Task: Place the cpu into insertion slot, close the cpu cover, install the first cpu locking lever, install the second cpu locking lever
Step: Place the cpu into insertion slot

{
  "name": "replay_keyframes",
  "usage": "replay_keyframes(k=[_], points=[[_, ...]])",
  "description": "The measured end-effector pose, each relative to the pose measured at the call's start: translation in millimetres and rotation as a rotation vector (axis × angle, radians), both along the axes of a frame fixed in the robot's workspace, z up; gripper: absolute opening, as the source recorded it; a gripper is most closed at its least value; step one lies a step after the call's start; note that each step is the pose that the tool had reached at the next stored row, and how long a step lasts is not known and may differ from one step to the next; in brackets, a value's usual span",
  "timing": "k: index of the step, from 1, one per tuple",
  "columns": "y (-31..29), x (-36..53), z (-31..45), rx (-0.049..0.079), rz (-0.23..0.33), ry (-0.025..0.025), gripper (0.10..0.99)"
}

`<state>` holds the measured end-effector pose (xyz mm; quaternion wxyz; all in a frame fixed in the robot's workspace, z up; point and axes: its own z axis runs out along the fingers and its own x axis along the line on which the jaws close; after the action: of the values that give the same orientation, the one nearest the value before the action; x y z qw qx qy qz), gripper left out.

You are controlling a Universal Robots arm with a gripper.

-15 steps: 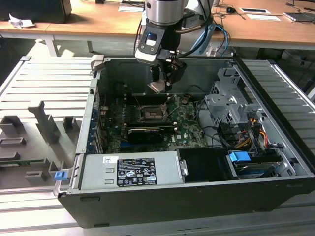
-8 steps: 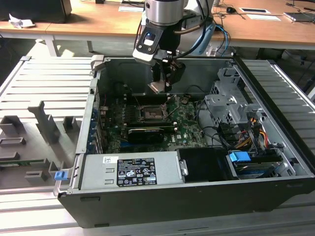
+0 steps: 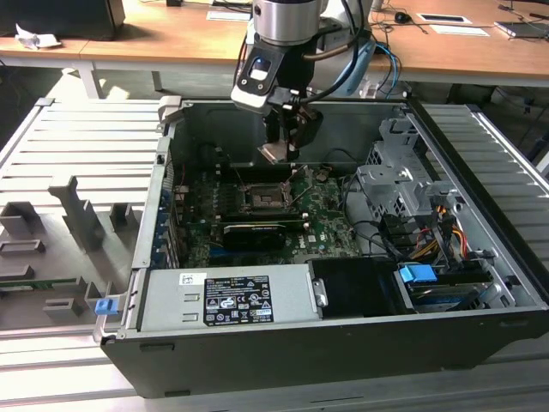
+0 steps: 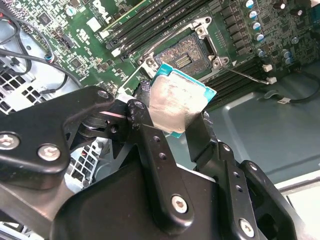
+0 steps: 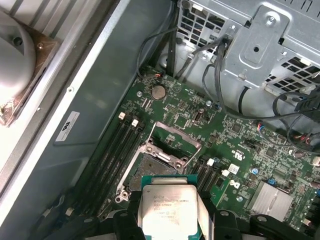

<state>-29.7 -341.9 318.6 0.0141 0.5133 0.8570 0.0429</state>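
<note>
My gripper [image 3: 281, 153] hangs inside the open computer case, shut on the cpu [image 3: 276, 154]. In both wrist views the cpu [image 4: 176, 106] [image 5: 169, 209] is a silvery square chip with a teal edge, pinched on two opposite sides by the black fingers [image 4: 145, 125]. It is in the air, a short way above and behind the insertion slot [image 3: 264, 196] [image 4: 187, 55] [image 5: 156, 169], a dark square socket that lies bare on the green board. The cpu cover [image 5: 174, 138] stands raised at the socket's edge. A thin locking lever [image 4: 246, 75] sticks out beside the socket.
A long black card [image 3: 253, 233] lies across the board in front of the socket. Memory slots [image 5: 112, 155] run beside it. A metal drive cage [image 3: 403, 184] with cables fills the exterior view's right. The power supply [image 3: 227, 299] sits at the front.
</note>
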Motion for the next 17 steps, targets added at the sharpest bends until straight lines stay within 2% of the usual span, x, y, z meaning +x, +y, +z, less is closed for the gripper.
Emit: replay_keyframes(k=[17], points=[[0.0,0.0,-2.6,0.000,-0.004,-0.0001,0.529]])
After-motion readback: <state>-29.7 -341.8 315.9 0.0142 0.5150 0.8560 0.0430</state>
